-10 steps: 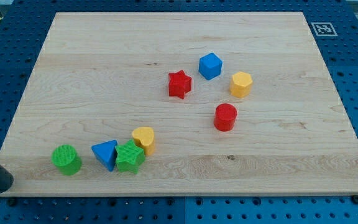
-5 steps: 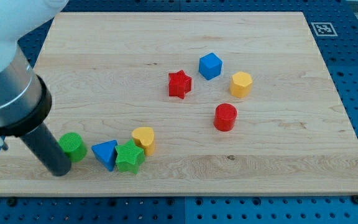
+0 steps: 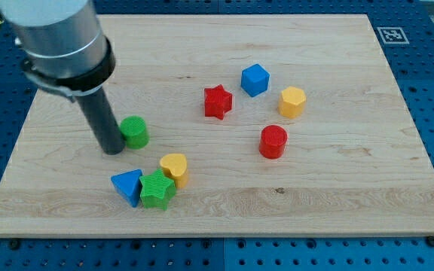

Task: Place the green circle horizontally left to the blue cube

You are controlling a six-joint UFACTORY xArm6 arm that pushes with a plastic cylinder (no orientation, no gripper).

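The green circle (image 3: 135,132) is a short green cylinder at the board's left middle. My tip (image 3: 113,148) is right against its left side. The blue cube (image 3: 255,79) sits far to the view's right and higher up, above the board's centre. The rod and the arm's grey body rise from the tip toward the view's top left and hide part of the board there.
A red star (image 3: 218,102) lies left of the blue cube. A yellow hexagon (image 3: 292,102) and a red cylinder (image 3: 273,141) lie to its right and below. A blue triangle (image 3: 128,185), a green star (image 3: 157,189) and a yellow heart (image 3: 175,167) cluster below the green circle.
My tip came in from the view's bottom left and pushed the green circle up and to the right, from beside the blue triangle to the board's left middle. The other blocks stayed put.
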